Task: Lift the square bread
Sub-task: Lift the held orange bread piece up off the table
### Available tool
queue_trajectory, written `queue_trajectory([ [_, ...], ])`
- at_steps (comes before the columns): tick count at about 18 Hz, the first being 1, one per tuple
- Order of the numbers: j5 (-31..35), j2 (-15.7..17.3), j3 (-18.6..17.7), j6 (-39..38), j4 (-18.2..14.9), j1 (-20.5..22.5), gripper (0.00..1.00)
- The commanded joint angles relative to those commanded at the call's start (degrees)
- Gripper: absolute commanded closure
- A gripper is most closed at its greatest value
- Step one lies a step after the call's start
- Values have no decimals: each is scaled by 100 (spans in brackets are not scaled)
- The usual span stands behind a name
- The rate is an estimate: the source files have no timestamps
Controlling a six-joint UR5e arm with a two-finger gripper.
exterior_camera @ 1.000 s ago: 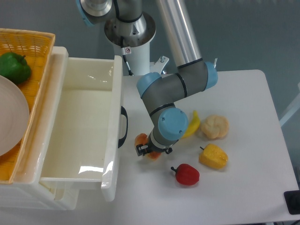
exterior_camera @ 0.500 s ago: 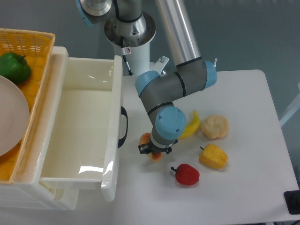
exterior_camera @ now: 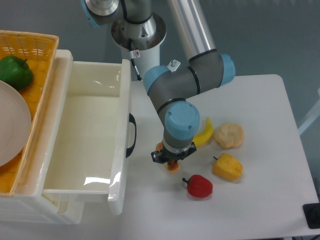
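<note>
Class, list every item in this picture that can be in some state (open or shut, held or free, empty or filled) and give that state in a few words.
Drawer: pulled open, nothing visible inside.
Gripper: low over the square bread; open or shut cannot be told.
Square bread: mostly hidden beneath the gripper; lifted or not unclear.
Basket: holds a green pepper and a white plate.
Red pepper, yellow pepper, banana, bun: lying free on the table.

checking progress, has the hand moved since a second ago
Yes. The hand has shifted right, away from the drawer handle and nearer the red pepper.
</note>
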Motion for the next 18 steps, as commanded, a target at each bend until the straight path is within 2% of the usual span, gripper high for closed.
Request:
queue_trajectory([
  [8,9,589,0,1574,-35,255,74],
  [12,18,730,-105,2277,-79,387,74],
  [18,-9,888,-246,2480,-167,518,74],
])
